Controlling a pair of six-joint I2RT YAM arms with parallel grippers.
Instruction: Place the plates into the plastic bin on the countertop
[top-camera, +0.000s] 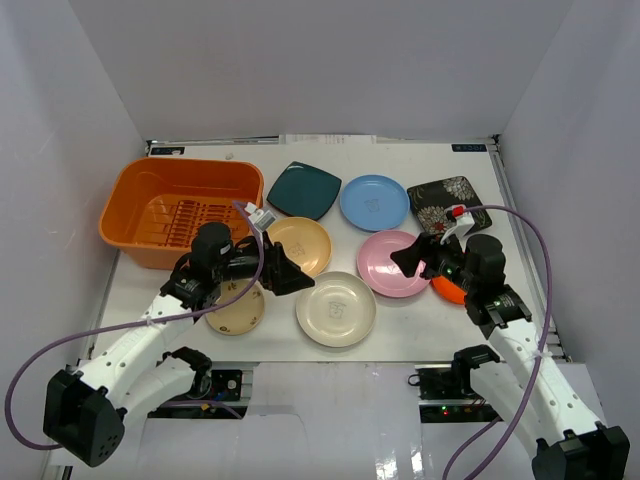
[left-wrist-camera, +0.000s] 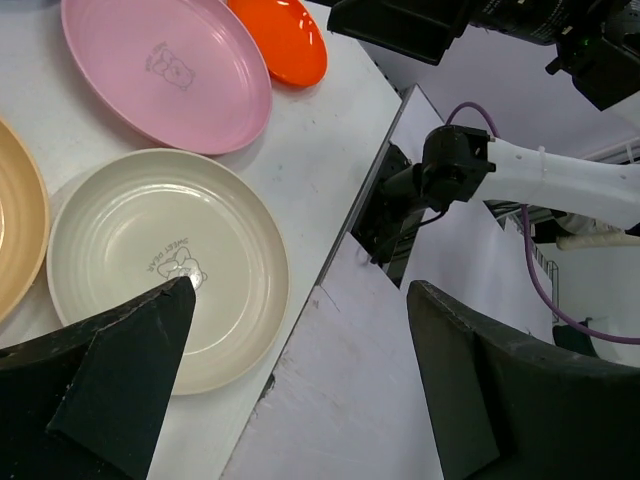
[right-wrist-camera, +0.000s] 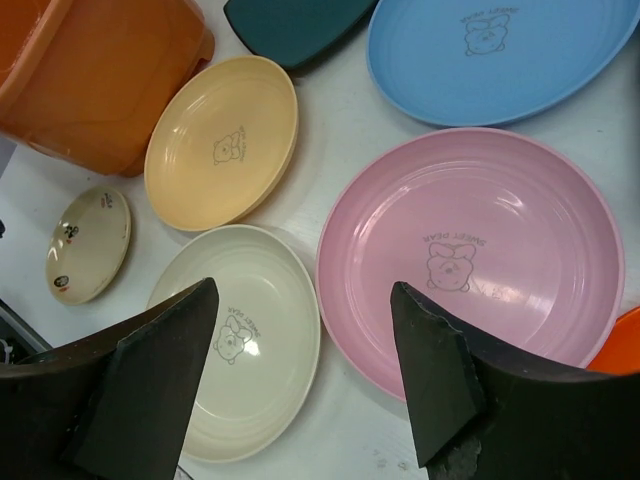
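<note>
Hovers with left pincer and right pincer spread, empty, over plates on desk; shows no plate in plastic bin yet.

1. The plastic bin is orange all over.
2. The dark teal plate is plain; the black plate carries pale flowers.
3. The light blue plate, pink plate, tan plate and cream plate are each one colour (with a small bear print at the centre).
4. The orange plate is plain.
5. The small beige plate shows scattered dark and red marks.
6. The countertop is white.
</note>
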